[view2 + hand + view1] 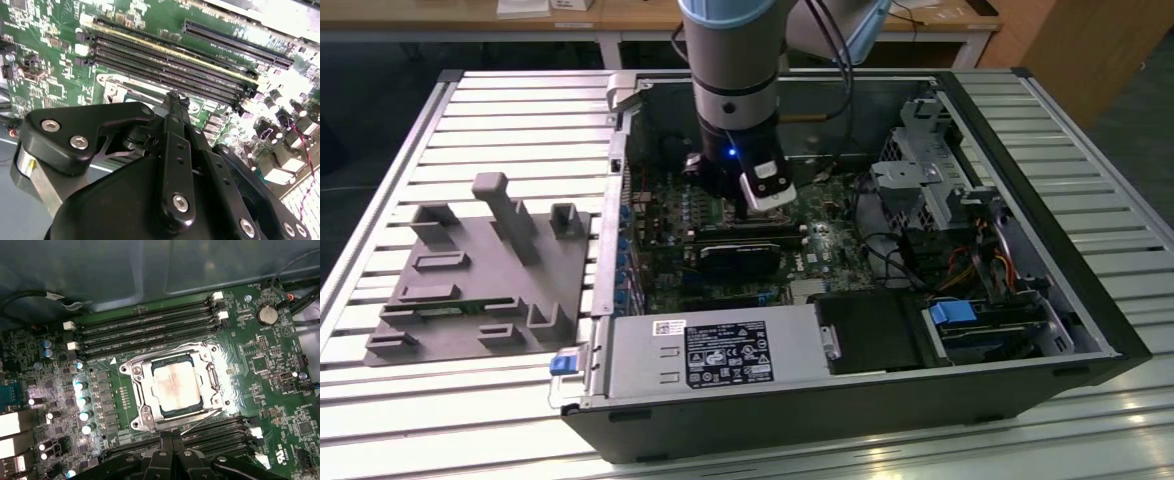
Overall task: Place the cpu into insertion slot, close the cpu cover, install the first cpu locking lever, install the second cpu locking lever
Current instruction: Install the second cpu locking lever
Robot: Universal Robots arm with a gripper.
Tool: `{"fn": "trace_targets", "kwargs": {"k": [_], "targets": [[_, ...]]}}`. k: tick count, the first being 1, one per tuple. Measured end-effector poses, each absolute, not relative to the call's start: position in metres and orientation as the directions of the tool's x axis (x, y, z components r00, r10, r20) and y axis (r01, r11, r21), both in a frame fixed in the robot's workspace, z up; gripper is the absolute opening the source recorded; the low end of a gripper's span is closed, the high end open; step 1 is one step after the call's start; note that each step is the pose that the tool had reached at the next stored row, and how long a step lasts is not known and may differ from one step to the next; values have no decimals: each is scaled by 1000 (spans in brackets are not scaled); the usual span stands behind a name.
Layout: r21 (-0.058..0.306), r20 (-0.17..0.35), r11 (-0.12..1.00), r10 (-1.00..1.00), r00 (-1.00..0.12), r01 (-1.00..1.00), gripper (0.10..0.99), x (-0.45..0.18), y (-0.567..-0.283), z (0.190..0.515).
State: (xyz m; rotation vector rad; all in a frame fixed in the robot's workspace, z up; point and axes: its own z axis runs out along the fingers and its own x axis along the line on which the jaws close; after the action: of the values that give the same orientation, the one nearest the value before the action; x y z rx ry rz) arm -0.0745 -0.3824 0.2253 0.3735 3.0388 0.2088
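Hovering just above the motherboard, the gripper (172, 456) — pressed together, holding nothing — faces the cpu (176, 386) seated in the insertion slot under the cpu cover (144, 374); levers likely want slow, square pressure.

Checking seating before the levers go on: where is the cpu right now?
In the first wrist view, the cpu lies in the insertion slot, framed by the cpu cover, between the memory slots.

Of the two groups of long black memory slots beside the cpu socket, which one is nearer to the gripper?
The group at the gripper fingertips in the first wrist view; the other group lies beyond the cpu.
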Motion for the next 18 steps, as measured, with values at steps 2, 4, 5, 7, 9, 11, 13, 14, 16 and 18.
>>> {"fn": "trace_targets", "kwargs": {"k": [2,4,5,7,9,11,13,14,16,18], "targets": [[164,-52,958,247,-968,236,102,-76,-384,225],[176,-49,956,247,-968,235,102,-78,-388,224],[180,-48,955,248,-968,235,102,-78,-390,223],[186,-47,954,248,-968,235,102,-78,-394,222],[195,-44,952,248,-968,235,102,-79,-395,220],[206,-41,950,249,-968,235,102,-81,-395,218],[215,-39,948,249,-968,235,102,-82,-395,216],[219,-38,947,249,-968,235,102,-83,-396,215],[225,-37,946,249,-968,235,102,-84,-397,212],[230,-35,945,249,-968,234,102,-86,-398,210]]}}
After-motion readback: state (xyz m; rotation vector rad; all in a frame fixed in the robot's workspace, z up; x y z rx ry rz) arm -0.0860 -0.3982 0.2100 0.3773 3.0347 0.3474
